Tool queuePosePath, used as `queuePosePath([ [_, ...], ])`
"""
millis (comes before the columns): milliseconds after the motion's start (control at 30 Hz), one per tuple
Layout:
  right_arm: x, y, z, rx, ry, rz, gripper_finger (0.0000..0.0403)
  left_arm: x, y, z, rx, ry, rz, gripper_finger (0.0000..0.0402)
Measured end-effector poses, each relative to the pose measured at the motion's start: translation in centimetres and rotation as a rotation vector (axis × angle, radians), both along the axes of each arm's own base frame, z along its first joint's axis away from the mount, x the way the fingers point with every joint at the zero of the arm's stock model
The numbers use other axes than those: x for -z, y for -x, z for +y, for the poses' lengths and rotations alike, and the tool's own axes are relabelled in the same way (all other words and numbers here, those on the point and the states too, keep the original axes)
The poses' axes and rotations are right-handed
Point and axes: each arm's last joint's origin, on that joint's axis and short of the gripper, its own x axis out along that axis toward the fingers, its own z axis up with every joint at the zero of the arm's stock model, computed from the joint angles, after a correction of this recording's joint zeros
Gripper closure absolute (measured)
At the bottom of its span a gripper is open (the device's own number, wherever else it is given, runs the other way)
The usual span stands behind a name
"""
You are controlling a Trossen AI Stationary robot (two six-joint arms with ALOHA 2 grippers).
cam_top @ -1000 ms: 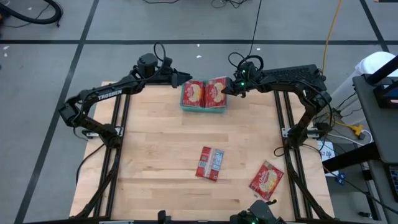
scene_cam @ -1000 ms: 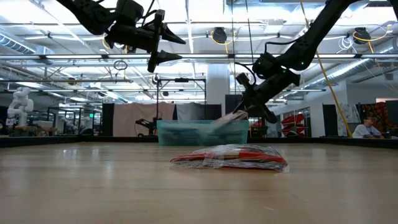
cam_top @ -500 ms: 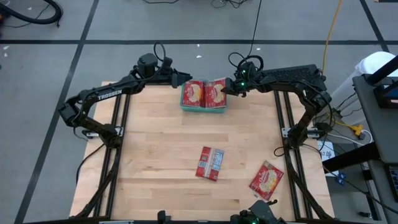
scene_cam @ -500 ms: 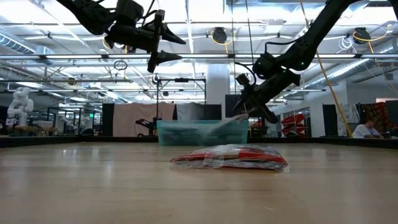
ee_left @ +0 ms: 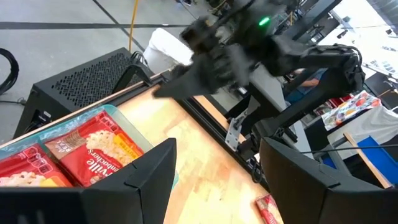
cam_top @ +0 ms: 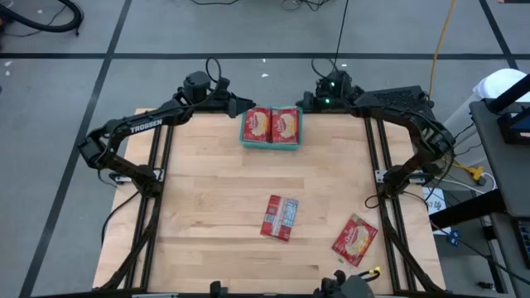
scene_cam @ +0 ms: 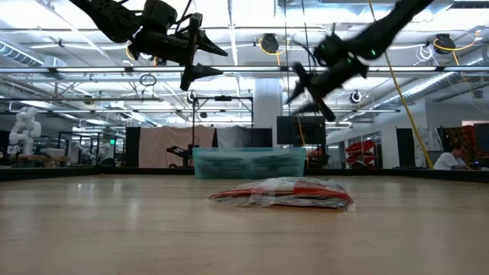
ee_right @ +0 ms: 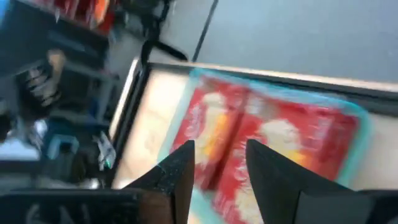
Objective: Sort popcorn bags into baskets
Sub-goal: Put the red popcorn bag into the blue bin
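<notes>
Nearest to where I stood, two popcorn bags lay loose on the front part of the worktop (cam_top: 207, 165): one red bag (cam_top: 355, 240) at the front right corner, tilted so its long axis ran on a slant from back right to front left, and a second bag (cam_top: 279, 218) closer to the middle, showing a grey-white patch beside the red, its long axis running roughly front to back with a slight lean. The two were apart from each other, and both were well apart from either arm. Farther back, at the far edge of the worktop, the teal basket (cam_top: 272, 145) already held two red bags side by side, filling it across. The right end effector (cam_top: 308, 101) hung in the air just beside the basket's right end, above its rim, with its fingers parted and nothing between them. The left end effector (cam_top: 238, 103) hovered on the basket's other side, near its left end, fingers apart and empty too. By my judgement the next pick turned on this: both loose bags lay toward the front, well away from the two end effectors, and the corner bag sat plainly on the right arm's side, so that arm looked the nearer one. The middle bag sat about midway between the arms, perhaps slightly to the right.
</notes>
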Motion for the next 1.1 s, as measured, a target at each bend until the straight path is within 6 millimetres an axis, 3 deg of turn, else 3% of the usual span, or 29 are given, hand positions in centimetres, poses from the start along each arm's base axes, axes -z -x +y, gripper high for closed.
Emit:
queuePosePath([
  [167,-3.6,-3.5,0.9,-0.161,0.093,0.141,0.0308,0.1,0.0,0.0,-0.006,0.002,0.006,0.0167],
  [300,-4.0,-6.0,1.0,-0.285,0.106,0.262,0.0358,0.4,0.1,0.0,-0.011,0.02,0.035,0.0167],
  [433,-1.4,-7.6,0.8,-0.355,0.074,0.347,0.0398,0.8,0.1,-0.2,-0.009,0.048,0.07,0.0167],
  [700,3.8,-8.3,-0.2,-0.381,0.063,0.583,0.04,1.4,-0.7,-1.7,0.042,0.108,0.131,0.0167],
  [1100,5.1,-7.7,-0.3,-0.393,0.088,0.747,0.0402,1.5,-2.2,-4.2,0.108,0.108,0.147,0.0167],
])
